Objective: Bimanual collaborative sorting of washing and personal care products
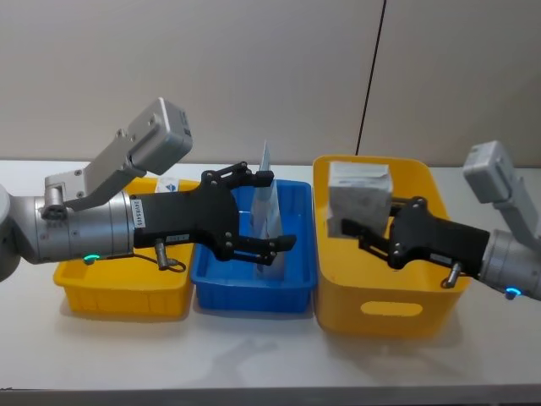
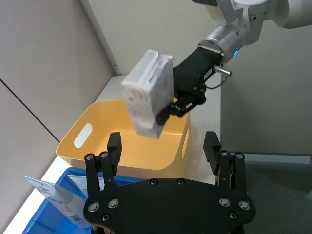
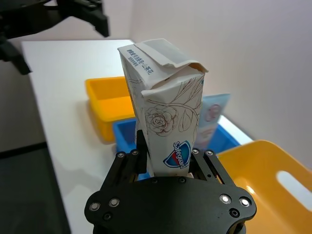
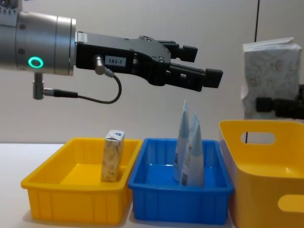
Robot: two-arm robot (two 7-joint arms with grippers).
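Observation:
My right gripper (image 1: 365, 227) is shut on a beige gable-top pack (image 1: 359, 196) with a flower print and a blue mark. It holds the pack upright above the big yellow bin (image 1: 380, 306). The same pack (image 3: 165, 112) rises between the right gripper's fingers (image 3: 200, 161) in the right wrist view. My left gripper (image 4: 205, 65) hangs open and empty, high over the blue tray (image 4: 178, 204). Two pale-blue squeeze tubes (image 4: 188, 147) stand in that tray. Another pack (image 4: 113, 156) stands upright in the low yellow tray (image 4: 71, 202).
The three containers sit side by side on the white table (image 1: 254, 355), with the low yellow tray at left, the blue tray in the middle and the tall bin at right. A grey wall stands close behind them. In the left wrist view the bin (image 2: 97, 146) looks empty inside.

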